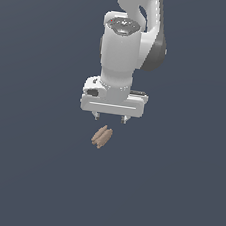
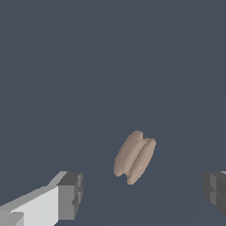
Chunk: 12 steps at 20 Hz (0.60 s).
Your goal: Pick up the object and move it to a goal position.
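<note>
room: plain dark slate surface all round, frame centre
object (image 1: 102, 137): tan, lumpy, two lobes, tilted, just below fingertips
gripper (image 1: 110, 118): white, fingers spread wide, holding nothing

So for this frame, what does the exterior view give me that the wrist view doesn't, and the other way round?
Only the exterior view shows the arm's white body and wrist above the gripper, with the object just below the fingers. Only the wrist view shows the dark finger pads up close, set wide apart, and the object's joined lobes. Both show the tan-brown object lying untouched on the plain dark surface, with the fingers open.
</note>
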Motion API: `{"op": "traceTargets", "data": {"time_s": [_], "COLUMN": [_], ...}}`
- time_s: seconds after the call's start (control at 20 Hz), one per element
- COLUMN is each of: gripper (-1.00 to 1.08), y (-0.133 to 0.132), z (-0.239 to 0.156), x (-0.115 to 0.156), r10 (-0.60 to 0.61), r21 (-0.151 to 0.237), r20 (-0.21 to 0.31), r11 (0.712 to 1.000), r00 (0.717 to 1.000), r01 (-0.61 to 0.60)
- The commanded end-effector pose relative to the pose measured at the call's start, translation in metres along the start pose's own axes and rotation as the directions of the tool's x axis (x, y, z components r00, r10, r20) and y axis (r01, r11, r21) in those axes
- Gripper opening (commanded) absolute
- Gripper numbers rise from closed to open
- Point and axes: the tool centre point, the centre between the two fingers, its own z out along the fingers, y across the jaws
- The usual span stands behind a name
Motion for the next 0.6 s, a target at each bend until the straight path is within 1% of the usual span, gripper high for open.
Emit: {"op": "traceTargets", "data": {"time_s": [0.0,0.55], "gripper": [1.0,1.0], "y": [0.0,0.018], "z": [0.0,-0.008], "x": [0.0,-0.001], "r10": [0.0,-0.022], "r21": [0.0,-0.018], "r20": [0.0,0.003], "r11": [1.0,1.0], "r00": [1.0,1.0], "r01": [0.0,0.023]}}
